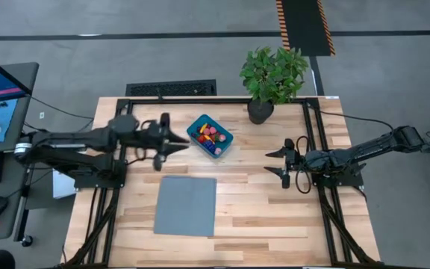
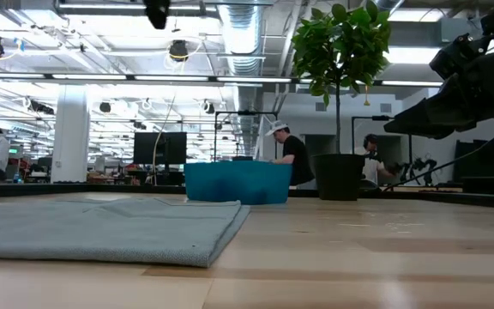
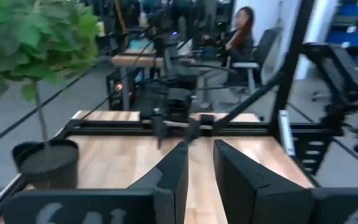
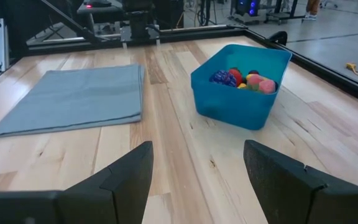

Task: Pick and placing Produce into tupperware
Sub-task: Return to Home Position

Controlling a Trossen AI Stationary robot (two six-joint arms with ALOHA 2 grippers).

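The teal tupperware [image 1: 210, 136] stands on the wooden table at the far middle, with several tiny toys of produce [image 4: 244, 79], red, pink, yellow and purple, lying inside it. My left gripper [image 1: 185, 142] hovers level just left of the container, raised above the table. In the left wrist view its fingers [image 3: 173, 174] stand open by only a narrow gap, with nothing between them. My right gripper [image 1: 273, 162] waits at the table's right, open wide and empty, pointing toward the tupperware [image 4: 241, 87].
A flat grey sheet [image 1: 187, 205] lies near the front middle of the table. A potted green plant [image 1: 273, 75] stands at the far edge, right of the tupperware. Black frame rails [image 1: 312, 142] run along the table's sides. People sit at desks in the room beyond.
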